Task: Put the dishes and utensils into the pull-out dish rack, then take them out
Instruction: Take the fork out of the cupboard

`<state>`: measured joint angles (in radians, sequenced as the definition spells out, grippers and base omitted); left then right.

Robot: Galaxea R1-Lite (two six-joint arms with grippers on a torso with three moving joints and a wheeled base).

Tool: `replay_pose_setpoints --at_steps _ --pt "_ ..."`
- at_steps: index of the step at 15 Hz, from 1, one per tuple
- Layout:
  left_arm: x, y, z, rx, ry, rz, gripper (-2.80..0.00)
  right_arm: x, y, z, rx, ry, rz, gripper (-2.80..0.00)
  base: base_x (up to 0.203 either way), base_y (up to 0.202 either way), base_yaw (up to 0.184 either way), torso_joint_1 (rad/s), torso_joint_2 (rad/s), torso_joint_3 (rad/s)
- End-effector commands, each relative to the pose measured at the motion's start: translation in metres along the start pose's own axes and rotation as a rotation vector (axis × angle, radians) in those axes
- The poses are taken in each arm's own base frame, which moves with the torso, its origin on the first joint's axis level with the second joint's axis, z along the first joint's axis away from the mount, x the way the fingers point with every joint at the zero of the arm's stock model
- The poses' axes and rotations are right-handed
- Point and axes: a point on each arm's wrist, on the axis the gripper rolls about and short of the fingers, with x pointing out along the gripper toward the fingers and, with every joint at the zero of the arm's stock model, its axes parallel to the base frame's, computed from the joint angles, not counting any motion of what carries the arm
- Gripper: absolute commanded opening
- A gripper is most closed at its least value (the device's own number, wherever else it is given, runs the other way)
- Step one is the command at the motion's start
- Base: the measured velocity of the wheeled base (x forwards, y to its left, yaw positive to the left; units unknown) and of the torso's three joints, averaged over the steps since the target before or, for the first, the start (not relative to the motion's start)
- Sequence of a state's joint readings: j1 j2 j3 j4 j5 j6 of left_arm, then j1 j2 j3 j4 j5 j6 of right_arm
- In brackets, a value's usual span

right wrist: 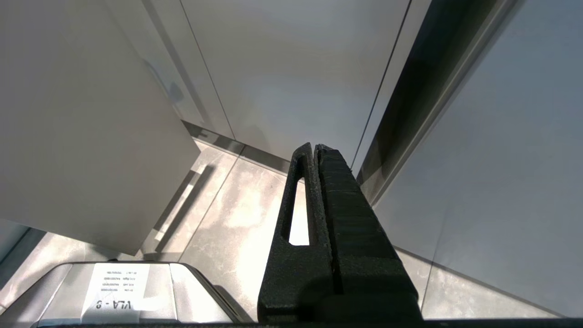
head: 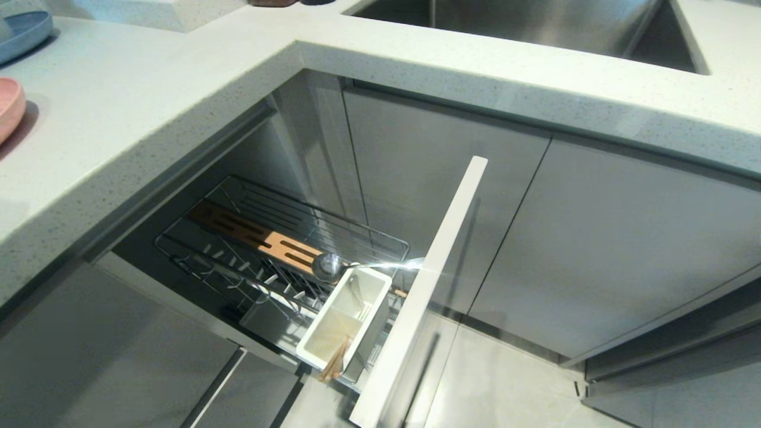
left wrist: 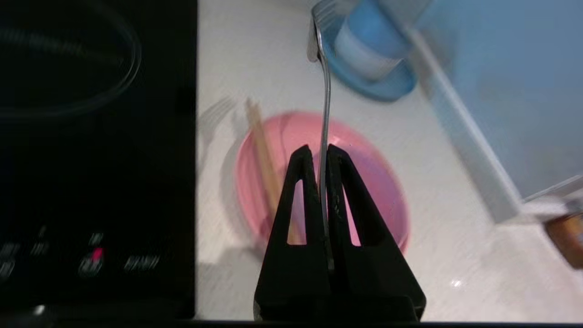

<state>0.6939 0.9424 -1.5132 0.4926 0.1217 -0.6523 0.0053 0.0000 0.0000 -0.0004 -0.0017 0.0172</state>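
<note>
My left gripper (left wrist: pixel 320 148) is shut on the handle of a slim silver fork (left wrist: pixel 325 105), whose tines point away from me. It hangs over the counter above a pink bowl (left wrist: pixel 378 182), and a light wooden chopstick (left wrist: pixel 264 150) lies across that bowl. The pull-out dish rack (head: pixel 380 241) stands open under the counter, showing its tan slotted board (head: pixel 255 238) and white utensil caddy (head: pixel 371 285). Light wooden sticks (head: pixel 336 358) lean in the caddy. A pink dish edge (head: pixel 9 107) shows at the far left. Neither arm is in the head view.
My right gripper (right wrist: pixel 315 146) is parked, shut and empty, above the floor by the cabinet doors. A blue plate (left wrist: pixel 391 86) with stacked bowls sits beyond the pink bowl. A black hob (left wrist: pixel 91 159) lies beside it. The white drawer front (head: pixel 416 297) juts out; the sink (head: pixel 523 24) is behind.
</note>
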Motion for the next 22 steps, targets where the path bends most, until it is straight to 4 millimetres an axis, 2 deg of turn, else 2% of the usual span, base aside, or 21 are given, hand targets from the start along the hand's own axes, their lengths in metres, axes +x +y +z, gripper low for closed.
replay_pose_setpoints --at_steps 1,4,9,12,15,22 --pt "-0.015 0.014 -0.015 -0.009 0.014 0.035 -2.80 0.000 0.000 0.000 0.000 0.002 0.001 -2.80 0.000 0.000 0.000 0.000 0.00 0.000" --pt "-0.007 0.024 -0.027 -0.049 0.019 0.058 -2.80 0.000 0.000 0.000 0.001 0.001 0.001 -2.80 0.000 0.000 0.000 0.000 0.00 0.000" --pt "0.019 0.035 -0.041 -0.102 0.017 0.070 -2.80 0.000 0.000 0.000 0.001 0.001 -0.001 -2.80 0.000 0.000 0.000 0.000 0.00 0.000" --pt "0.037 0.043 -0.052 -0.106 -0.023 0.024 -2.80 0.000 0.000 0.000 0.000 0.001 0.001 -2.80 0.000 0.000 0.000 0.000 0.00 0.000" --pt "0.049 0.045 -0.058 -0.113 0.026 -0.005 -2.80 0.000 0.000 0.000 0.001 0.002 0.001 -2.80 0.000 0.000 0.000 0.000 0.00 0.000" --pt "0.054 0.044 -0.063 -0.137 0.105 -0.068 -2.80 0.000 0.000 0.000 0.001 0.001 0.001 -2.80 0.000 0.000 0.000 0.000 0.00 0.000"
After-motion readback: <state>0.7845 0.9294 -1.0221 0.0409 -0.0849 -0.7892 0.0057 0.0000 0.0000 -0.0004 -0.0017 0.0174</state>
